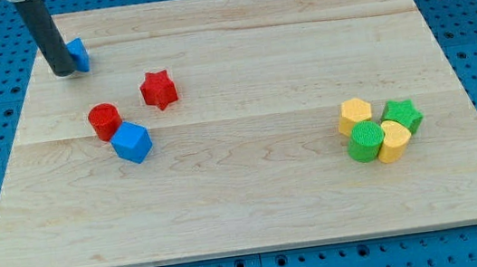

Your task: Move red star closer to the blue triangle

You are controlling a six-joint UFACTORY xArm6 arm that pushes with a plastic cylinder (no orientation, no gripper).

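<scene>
Since my arm ended in a bare rod with no jaws to open or close, you had only pushing to work with.

Nearest you, at the wooden board's (256, 204) 4 o'clock, sat a tight cluster: green cylinder (366, 141), yellow heart (394, 142), yellow hexagon (355, 115) and green star (403, 115). It lay well apart from the job and needed no attention.

Farther in, toward 9 o'clock of the board, the blue cube (133, 142) touched the red cylinder (105, 121). The red star (158, 89) stood just beyond them, with the cylinder at its 8 o'clock and the cube at its 7 o'clock, both near but apart from it.

Farthest off, at the board's 10 o'clock corner, the blue triangle (77, 55) lay at the star's 10 o'clock. My tip (62, 73) rested against the triangle's 7 o'clock side, half hiding it.

To do the step well, I judged you should have drawn my tip clear of the triangle without nudging it. You would then have circled past the star's 12 o'clock side to its 4 o'clock, planted the tip dead centre, and pushed straight toward 10 o'clock. An off-centre contact would likely have spun the star aside. Stopping short of the triangle would have been wise.
</scene>
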